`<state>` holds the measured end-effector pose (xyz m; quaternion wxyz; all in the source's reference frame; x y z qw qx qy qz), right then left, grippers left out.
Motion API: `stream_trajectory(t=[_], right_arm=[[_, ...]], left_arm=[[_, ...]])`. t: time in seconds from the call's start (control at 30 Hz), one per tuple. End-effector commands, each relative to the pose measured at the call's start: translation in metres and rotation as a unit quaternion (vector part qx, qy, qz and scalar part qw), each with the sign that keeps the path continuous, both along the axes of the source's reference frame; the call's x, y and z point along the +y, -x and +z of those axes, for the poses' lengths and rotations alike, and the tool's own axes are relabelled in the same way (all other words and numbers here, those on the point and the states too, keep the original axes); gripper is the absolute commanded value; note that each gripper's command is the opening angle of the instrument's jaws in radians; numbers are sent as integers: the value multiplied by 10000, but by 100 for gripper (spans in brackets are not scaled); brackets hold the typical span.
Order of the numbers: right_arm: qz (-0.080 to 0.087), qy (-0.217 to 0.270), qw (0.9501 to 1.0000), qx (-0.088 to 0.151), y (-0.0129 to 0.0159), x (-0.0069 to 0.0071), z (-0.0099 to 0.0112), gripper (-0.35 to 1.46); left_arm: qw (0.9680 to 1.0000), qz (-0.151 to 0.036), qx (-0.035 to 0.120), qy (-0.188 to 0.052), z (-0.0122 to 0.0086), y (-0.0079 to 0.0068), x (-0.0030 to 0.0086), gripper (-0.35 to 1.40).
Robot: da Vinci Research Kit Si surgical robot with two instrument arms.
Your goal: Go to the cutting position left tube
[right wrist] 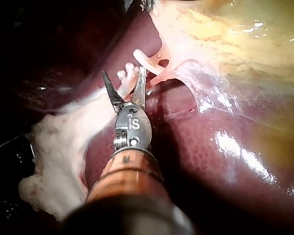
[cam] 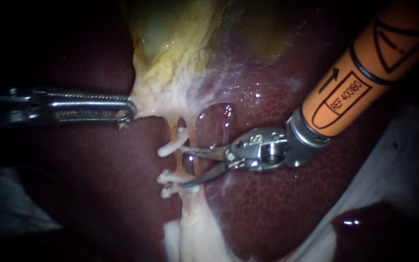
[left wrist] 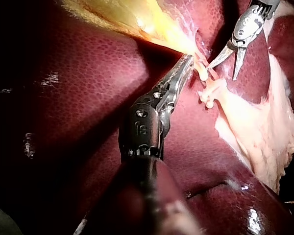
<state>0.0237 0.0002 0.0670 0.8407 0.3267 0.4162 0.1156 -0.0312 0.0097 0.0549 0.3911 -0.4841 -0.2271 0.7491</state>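
The left tube (cam: 181, 130) runs down from the yellowish gallbladder (cam: 170, 43) over the dark red liver. It carries one white clip (cam: 172, 146) higher up and two white clips (cam: 169, 178) lower down. My right instrument (cam: 183, 166), on an orange shaft, has its two blades open, near the clips but not yet around the tube. In the right wrist view the open blades (right wrist: 123, 73) are near the clipped tube (right wrist: 154, 68). My left instrument (cam: 128, 109) has its jaws shut on the pale gallbladder tissue just above the tube, as its own view also shows (left wrist: 186, 63).
Liver (cam: 277, 208) surrounds the site. A strand of pale fatty tissue (cam: 195, 233) hangs below the clips. White cloth (cam: 389, 160) lies at the lower right. A thin glistening membrane (cam: 214, 116) arches beside the tube on the right.
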Motion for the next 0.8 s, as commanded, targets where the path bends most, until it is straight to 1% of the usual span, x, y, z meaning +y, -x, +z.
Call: stream_trajectory(t=[0.03,0.17,0.27,0.37,0.47,0.67,0.8], right_arm=[[-22,12,10000,-29,0,0,0,140],[-124,18,9997,-199,-1,-2,3,136],[-149,59,9995,-288,-2,-3,8,136],[-109,62,9994,-318,-2,-3,11,136],[-130,71,9993,-358,-2,-2,13,136],[-97,115,9991,-408,-3,-1,16,136],[-108,133,9988,-452,-3,0,18,136]], left_arm=[[10000,0,2,3,0,0,0,-35],[10000,-1,2,3,0,0,0,-35],[10000,-1,3,3,-1,1,-1,-35],[10000,-2,3,3,-1,1,-1,-35],[10000,-2,3,3,-1,1,-1,-35],[10000,-2,3,3,-2,1,-1,-35],[10000,9,-7,-2,-2,2,-1,-35]])
